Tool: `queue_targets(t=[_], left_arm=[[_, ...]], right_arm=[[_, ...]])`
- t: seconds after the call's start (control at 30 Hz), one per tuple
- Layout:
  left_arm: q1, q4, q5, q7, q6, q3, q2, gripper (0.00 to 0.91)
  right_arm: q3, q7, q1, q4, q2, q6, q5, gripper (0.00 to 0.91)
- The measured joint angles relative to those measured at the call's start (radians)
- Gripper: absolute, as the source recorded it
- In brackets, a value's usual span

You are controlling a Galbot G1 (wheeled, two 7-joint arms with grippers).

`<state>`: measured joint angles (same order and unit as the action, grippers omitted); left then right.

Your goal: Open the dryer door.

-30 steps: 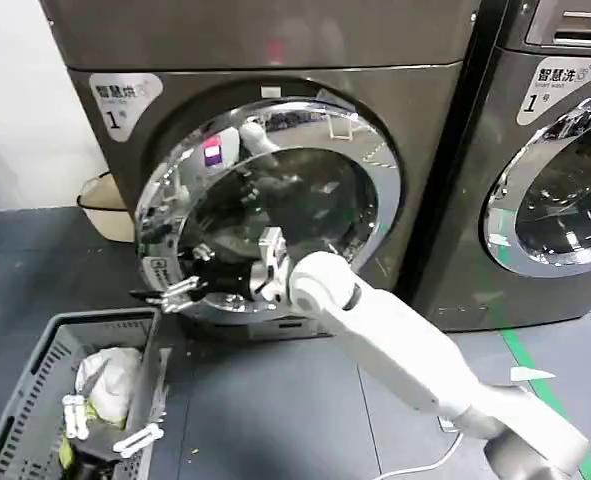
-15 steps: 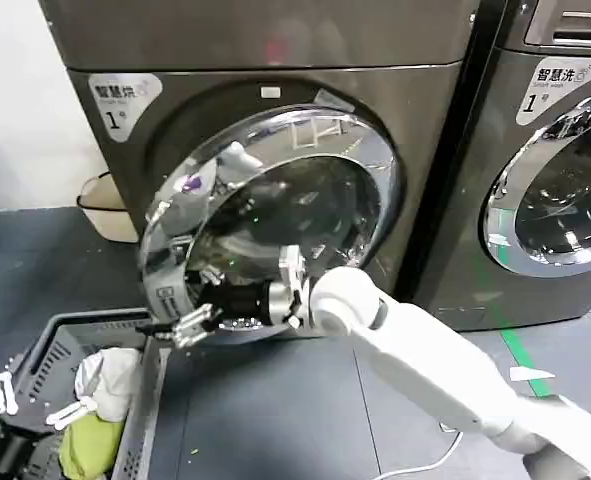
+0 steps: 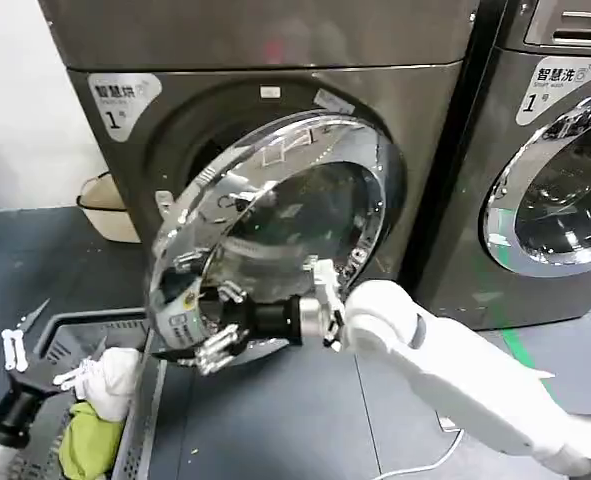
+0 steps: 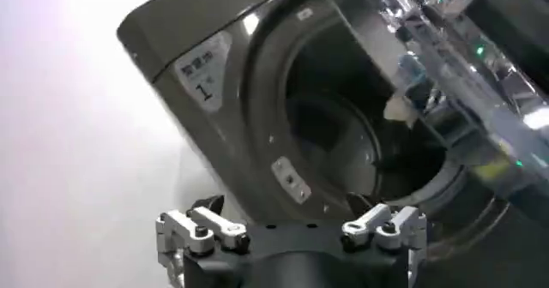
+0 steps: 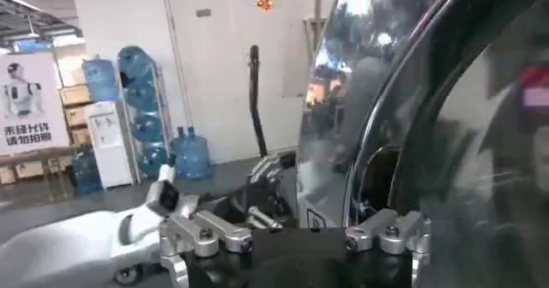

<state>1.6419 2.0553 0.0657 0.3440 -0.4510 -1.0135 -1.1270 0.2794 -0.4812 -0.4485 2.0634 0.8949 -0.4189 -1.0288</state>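
Over the last second the dryer door (image 3: 275,230) has swung further off the front of the dryer (image 3: 275,60), baring more of the dark drum opening behind its free edge. The right end effector (image 3: 215,345), fingers spread, hooks that edge low down. The left end effector (image 3: 20,345) waits spread above the laundry basket (image 3: 45,335); more outward pull should finish the job.
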Motion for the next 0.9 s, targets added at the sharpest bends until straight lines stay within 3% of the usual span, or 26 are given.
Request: queue_targets(t=[0.23, 0.4, 0.6, 0.9], left_arm=[[-0.066, -0.026, 0.016, 0.000, 0.011, 0.071, 0.069, 0.907], [-0.109, -0.043, 0.036, 0.002, -0.002, 0.136, 0.134, 0.907], [-0.165, -0.057, 0.085, 0.020, -0.002, 0.201, 0.223, 0.907], [-0.207, -0.054, 0.107, 0.030, -0.014, 0.259, 0.251, 0.907]], right_arm=[[-0.049, 0.031, -0.071, 0.078, -0.080, 0.009, -0.004, 0.907], [-0.119, 0.133, -0.164, 0.148, -0.134, 0.023, 0.045, 0.907], [-0.306, 0.166, -0.362, 0.249, -0.199, 0.025, 0.133, 0.907], [-0.661, 0.214, -0.659, 0.351, -0.191, 0.014, 0.148, 0.907]])
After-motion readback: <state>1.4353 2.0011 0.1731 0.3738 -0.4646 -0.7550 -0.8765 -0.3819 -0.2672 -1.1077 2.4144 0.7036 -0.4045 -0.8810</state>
